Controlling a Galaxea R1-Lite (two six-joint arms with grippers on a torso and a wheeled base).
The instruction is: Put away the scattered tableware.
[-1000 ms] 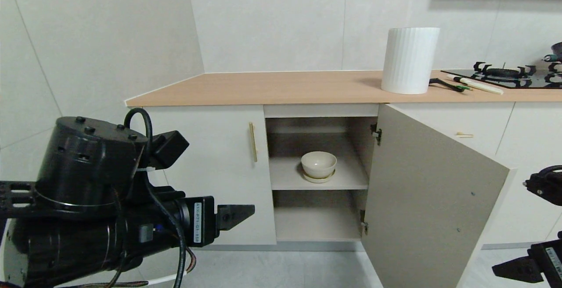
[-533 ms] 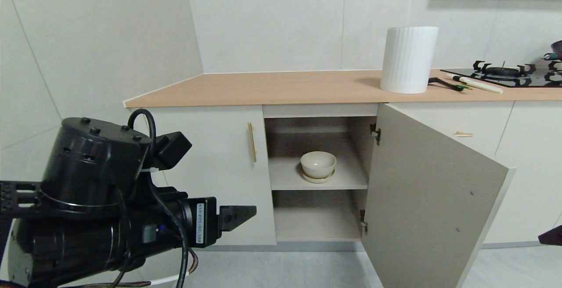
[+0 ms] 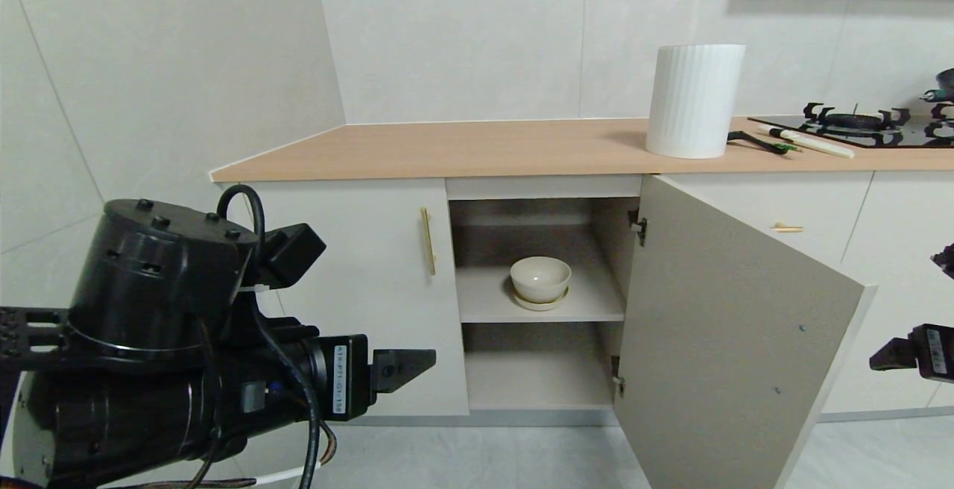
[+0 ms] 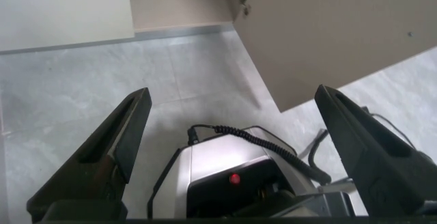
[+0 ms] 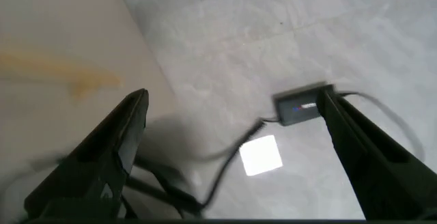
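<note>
A cream bowl (image 3: 540,277) sits on a small plate (image 3: 539,302) on the middle shelf of the open cabinet (image 3: 492,295). My left gripper (image 3: 403,366) hangs low at the left, in front of the shut door and well short of the bowl. In the left wrist view the left gripper (image 4: 232,100) is open with nothing between its fingers, over the floor. My right gripper (image 3: 892,355) is at the right edge, beyond the open cabinet door (image 3: 730,325). The right gripper (image 5: 232,100) is open and holds nothing.
The door swings far out toward me on the right of the opening. On the wooden counter (image 3: 477,147) stand a white ribbed cylinder (image 3: 695,100), some utensils (image 3: 794,143) and a gas hob (image 3: 857,125). A cable and a small box (image 5: 304,104) lie on the floor.
The right arm has moved at the right edge: it slid almost out of sight, then came back into view. The left arm, bowl and door are unchanged.
</note>
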